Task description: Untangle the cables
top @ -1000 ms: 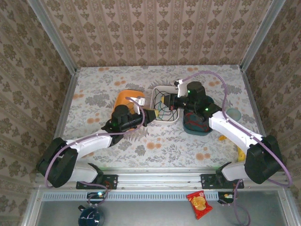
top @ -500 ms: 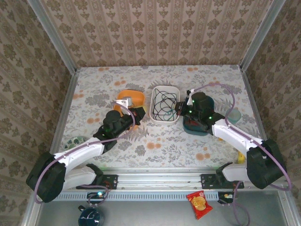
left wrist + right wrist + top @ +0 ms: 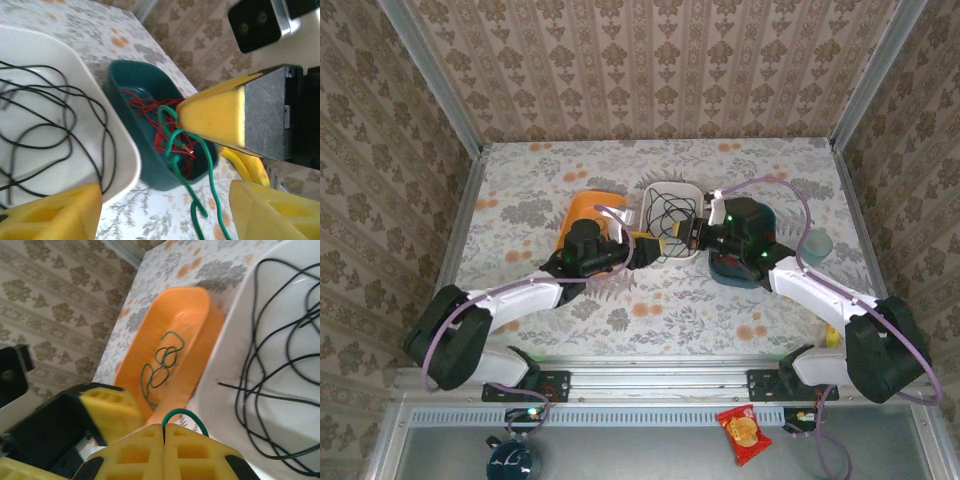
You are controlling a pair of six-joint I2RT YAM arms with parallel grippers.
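My right gripper [image 3: 163,428] is shut on a green cable [image 3: 188,414], a small loop of which sticks out above its fingertips. In the left wrist view that green cable [image 3: 212,167] hangs in two strands from the right gripper [image 3: 186,116], down between the spread yellow fingers [image 3: 55,215] of my open left gripper [image 3: 165,202], which touches nothing. Red cables [image 3: 161,129] lie in the teal tray [image 3: 125,95]. Black cables [image 3: 667,212] loop in the white tray [image 3: 646,192]. Another green cable [image 3: 161,362] lies in the orange tray [image 3: 192,300]. Both grippers [image 3: 645,244] [image 3: 682,238] meet at the white tray's front edge.
The orange tray [image 3: 582,208], white tray and teal tray [image 3: 738,272] stand side by side mid-table. A pale teal cup [image 3: 817,243] sits at the right, something yellow [image 3: 832,328] near the right arm. Metal posts and patterned walls enclose the table.
My left gripper drew back left, then came forward again to the white tray's front edge and opened. The right gripper stayed shut on the green cable and shifted slightly.
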